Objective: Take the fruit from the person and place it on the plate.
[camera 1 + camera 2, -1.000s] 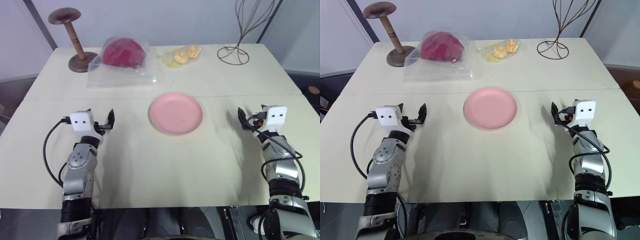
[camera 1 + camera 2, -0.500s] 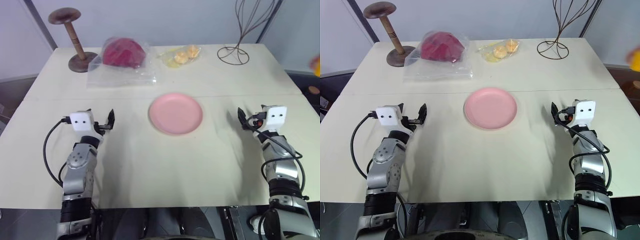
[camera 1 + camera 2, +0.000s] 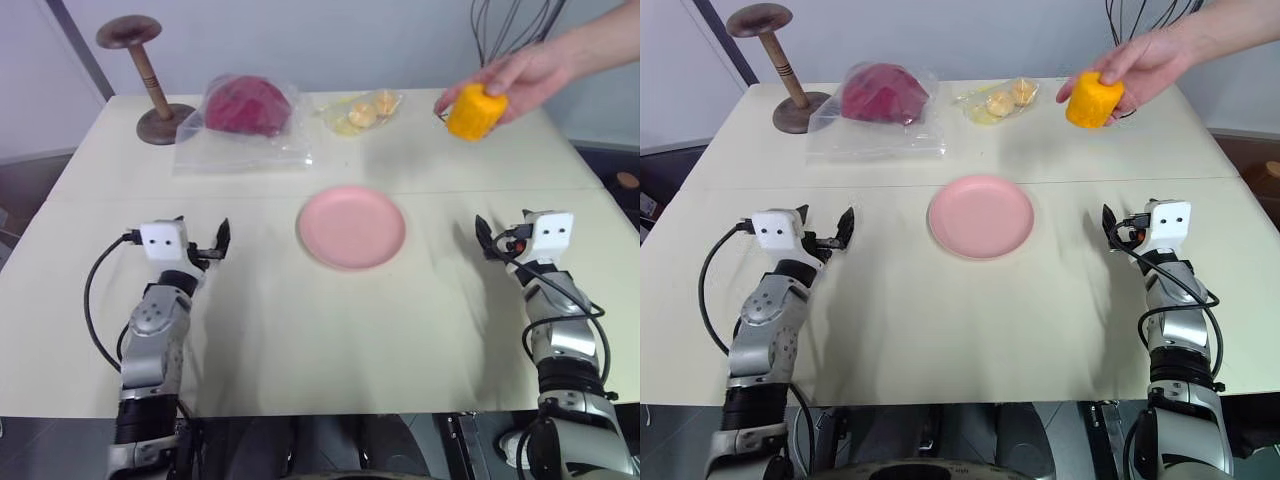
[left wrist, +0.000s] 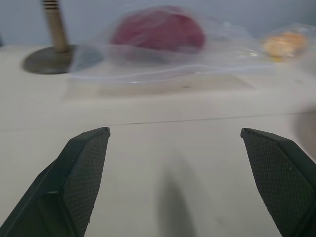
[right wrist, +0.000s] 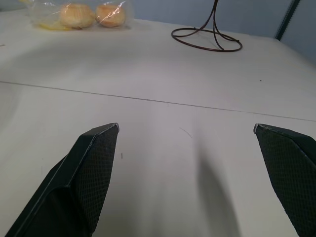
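since the earlier frames a person's hand (image 3: 525, 75) has come in from the far right, holding the fruit (image 3: 474, 112) in the air above the far right part of the table (image 3: 300, 330); both arms have stayed put. left gripper (image 3: 214, 245) sits at the near left, jaws spread wide with nothing between them. right gripper (image 3: 484, 238) sits at the near right, also wide open and empty. one pink plate (image 3: 351, 227) lies bare at the table's middle, between the two grippers and well apart from each. one fruit, one hand. far side holds two clear bags, one with a dark red lump (image 3: 246, 106), one with small orange pieces (image 3: 364, 112), plus one wooden stand (image 3: 150, 78) far left and one wire stand (image 3: 466, 108) far right, behind the fruit. open tabletop runs between the grippers and the near edge.
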You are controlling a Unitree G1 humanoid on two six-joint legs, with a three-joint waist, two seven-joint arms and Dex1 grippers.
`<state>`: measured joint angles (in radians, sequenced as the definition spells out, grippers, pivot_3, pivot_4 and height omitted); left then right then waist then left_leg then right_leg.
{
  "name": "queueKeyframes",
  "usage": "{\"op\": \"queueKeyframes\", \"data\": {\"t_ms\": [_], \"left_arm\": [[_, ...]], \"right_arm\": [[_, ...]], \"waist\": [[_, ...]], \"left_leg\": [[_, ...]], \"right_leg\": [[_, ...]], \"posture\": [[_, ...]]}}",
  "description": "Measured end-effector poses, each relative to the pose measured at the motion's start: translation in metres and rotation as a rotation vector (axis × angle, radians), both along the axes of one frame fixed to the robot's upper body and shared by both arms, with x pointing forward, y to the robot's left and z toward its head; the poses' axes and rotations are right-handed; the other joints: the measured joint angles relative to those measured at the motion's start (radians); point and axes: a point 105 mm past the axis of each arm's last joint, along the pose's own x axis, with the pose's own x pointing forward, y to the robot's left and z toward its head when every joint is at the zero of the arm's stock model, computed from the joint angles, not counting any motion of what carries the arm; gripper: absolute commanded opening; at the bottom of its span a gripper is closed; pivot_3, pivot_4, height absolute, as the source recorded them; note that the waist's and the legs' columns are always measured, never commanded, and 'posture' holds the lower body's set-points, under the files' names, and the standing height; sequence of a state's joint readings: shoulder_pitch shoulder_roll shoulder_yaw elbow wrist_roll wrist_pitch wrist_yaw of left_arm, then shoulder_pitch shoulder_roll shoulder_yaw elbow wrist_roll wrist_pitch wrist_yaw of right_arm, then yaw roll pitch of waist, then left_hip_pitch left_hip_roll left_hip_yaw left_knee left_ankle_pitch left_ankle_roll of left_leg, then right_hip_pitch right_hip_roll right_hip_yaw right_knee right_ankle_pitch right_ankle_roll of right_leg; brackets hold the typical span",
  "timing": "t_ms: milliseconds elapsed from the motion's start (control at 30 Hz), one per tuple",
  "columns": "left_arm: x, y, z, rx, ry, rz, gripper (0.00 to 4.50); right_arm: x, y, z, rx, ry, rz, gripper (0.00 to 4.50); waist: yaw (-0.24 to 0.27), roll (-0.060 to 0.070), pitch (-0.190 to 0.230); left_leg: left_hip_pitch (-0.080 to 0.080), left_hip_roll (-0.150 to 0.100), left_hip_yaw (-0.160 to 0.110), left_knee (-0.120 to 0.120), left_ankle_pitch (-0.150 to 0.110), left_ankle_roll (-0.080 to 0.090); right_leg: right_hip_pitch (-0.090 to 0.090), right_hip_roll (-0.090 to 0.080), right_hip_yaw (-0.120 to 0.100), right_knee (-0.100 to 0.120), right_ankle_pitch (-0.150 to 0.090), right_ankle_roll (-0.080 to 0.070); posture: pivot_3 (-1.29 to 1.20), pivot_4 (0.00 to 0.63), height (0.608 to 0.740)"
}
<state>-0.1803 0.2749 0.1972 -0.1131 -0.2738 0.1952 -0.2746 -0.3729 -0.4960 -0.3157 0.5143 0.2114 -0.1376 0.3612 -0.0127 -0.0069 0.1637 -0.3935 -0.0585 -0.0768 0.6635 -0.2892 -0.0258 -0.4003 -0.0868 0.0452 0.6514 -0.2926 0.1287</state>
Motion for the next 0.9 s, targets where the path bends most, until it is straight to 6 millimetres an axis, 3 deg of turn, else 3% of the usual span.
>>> {"op": "queueKeyframes", "data": {"t_ms": [67,200,267,467,567,667,767,900], "left_arm": [[-0.004,-0.016,0.021,0.036,-0.004,-0.19,4.45],[-0.028,-0.051,0.098,0.135,-0.129,-0.553,4.45],[-0.047,-0.065,0.11,0.193,-0.099,-0.718,4.45],[-0.063,-0.079,0.124,0.21,-0.01,-0.909,4.45],[-0.061,-0.076,0.137,0.196,-0.021,-0.92,4.45],[-0.059,-0.074,0.135,0.177,-0.005,-0.93,4.45],[-0.055,-0.073,0.13,0.167,0.019,-0.93,4.45],[-0.053,-0.074,0.123,0.161,0.042,-0.943,4.45]], "right_arm": [[0.0,0.0,0.0,0.0,0.0,0.001,4.5],[0.0,0.001,0.0,-0.002,0.002,0.005,4.5],[0.0,0.001,0.0,-0.002,0.002,0.005,4.5],[-0.004,0.005,0.007,-0.024,0.006,0.051,4.5],[-0.01,0.024,0.045,0.038,-0.049,0.187,4.5],[-0.024,0.038,0.098,0.141,-0.131,0.32,4.5],[-0.038,0.055,0.138,0.189,-0.187,0.434,4.5],[-0.041,0.066,0.151,0.241,-0.204,0.465,4.5]], "waist": [[0.0,-0.001,0.0],[-0.004,0.001,0.0],[-0.008,0.002,0.0],[-0.004,0.003,0.0],[-0.004,0.004,0.001],[-0.003,0.004,0.001],[-0.002,0.003,0.001],[-0.001,0.003,0.001]], "left_leg": [[-0.001,0.0,-0.001,0.0,0.0,0.0],[0.0,0.0,0.0,0.0,0.0,0.0],[0.001,0.0,0.0,-0.001,0.0,0.0],[0.001,0.001,0.0,-0.001,0.0,0.0],[0.001,0.001,-0.001,-0.001,0.0,0.0],[0.001,0.001,-0.001,-0.001,-0.002,0.003],[0.001,0.001,-0.002,-0.001,-0.003,0.005],[0.001,0.001,-0.002,-0.001,-0.003,0.005]], "right_leg": [[0.0,0.0,0.0,0.0,0.0,0.0],[0.0,0.0,0.0,0.0,0.0,0.0],[0.0,0.0,0.0,0.0,0.0,0.0],[0.001,0.001,0.001,0.0,0.0,0.0],[0.001,0.001,0.001,0.0,0.0,0.0],[0.001,0.002,0.001,0.0,0.0,0.0],[0.002,0.002,0.0,-0.001,0.0,0.0],[0.002,0.002,0.0,-0.001,0.0,0.0]], "posture": [[0.0,0.15,0.74],[0.0,0.15,0.74],[0.0,0.15,0.74],[0.0,0.15,0.74],[0.0,0.15,0.74],[0.0,0.15,0.74],[0.0,0.15,0.74],[0.0,0.15,0.74]]}}
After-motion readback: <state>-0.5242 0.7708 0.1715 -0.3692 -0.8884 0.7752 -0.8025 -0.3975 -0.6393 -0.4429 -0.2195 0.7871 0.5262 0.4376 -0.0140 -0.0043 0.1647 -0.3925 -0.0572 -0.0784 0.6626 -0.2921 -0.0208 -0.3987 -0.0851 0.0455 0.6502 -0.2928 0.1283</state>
